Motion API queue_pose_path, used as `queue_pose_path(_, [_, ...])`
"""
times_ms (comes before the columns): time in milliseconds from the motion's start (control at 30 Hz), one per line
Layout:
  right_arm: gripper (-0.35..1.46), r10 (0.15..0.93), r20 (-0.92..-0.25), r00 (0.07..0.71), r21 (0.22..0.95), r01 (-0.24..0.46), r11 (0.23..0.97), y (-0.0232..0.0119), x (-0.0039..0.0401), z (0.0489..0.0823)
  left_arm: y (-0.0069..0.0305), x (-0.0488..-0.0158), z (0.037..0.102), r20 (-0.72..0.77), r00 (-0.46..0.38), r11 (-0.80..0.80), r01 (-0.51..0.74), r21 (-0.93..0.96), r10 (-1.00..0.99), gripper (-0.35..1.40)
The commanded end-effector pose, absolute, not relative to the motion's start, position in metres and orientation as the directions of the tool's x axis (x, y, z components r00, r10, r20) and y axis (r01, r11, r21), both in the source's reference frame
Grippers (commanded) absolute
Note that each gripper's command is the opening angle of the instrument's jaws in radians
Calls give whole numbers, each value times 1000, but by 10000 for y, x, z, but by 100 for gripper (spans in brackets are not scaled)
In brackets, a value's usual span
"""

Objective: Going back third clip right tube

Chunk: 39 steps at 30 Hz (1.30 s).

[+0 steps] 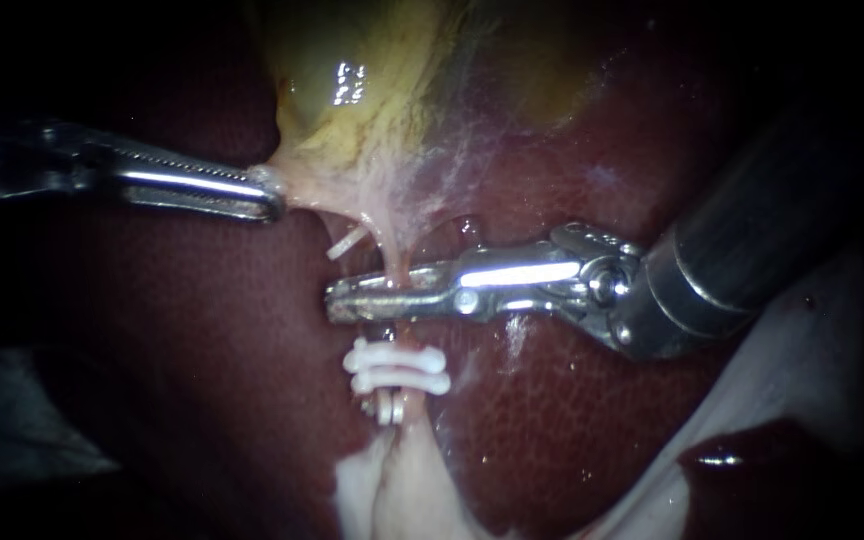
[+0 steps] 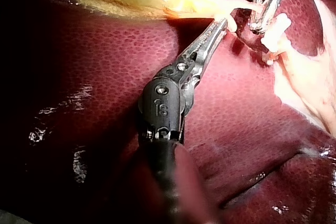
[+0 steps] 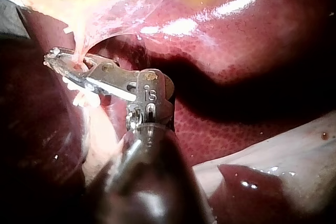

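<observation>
Jaws of right instrument (image 1: 333,303) astride tube (image 1: 398,266)

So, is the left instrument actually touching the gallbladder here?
Touching. The endoscope view shows the left instrument with its jaws shut on the pale tissue at the lower edge of the gallbladder, no gap.

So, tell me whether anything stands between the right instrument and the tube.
Nothing visible does: the right instrument's open jaws straddle the tube, just above the white clips.

gallbladder (image 1: 372,90) cut off at top, tube (image 1: 395,258) partly hidden behind right tool (image 1: 337,303)
</observation>
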<state>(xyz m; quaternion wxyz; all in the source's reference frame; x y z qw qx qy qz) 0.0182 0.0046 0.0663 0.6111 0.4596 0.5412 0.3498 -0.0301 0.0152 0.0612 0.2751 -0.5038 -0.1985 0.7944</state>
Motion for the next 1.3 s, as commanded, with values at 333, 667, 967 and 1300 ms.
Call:
queue_pose_path(333, [47, 896, -403, 186, 912, 5, 409, 45, 188, 687, 152, -301, 612, -691, -341, -770, -237, -593, 637, -35])
queue_pose_path(667, [49, 879, -439, 185, 893, -15, 449, 50, 167, 694, 152, -301, 612, -691, -341, -770, -237, -593, 637, -35])
queue_pose_path(967, [49, 831, -514, 213, 850, -2, 526, 49, 150, 674, 152, -299, 612, -691, -341, -770, -236, -593, 637, -35])
queue_pose_path(1300, [50, 732, -628, 262, 762, 17, 648, 38, 161, 664, 152, -300, 612, -691, -341, -770, -236, -593, 637, -35])
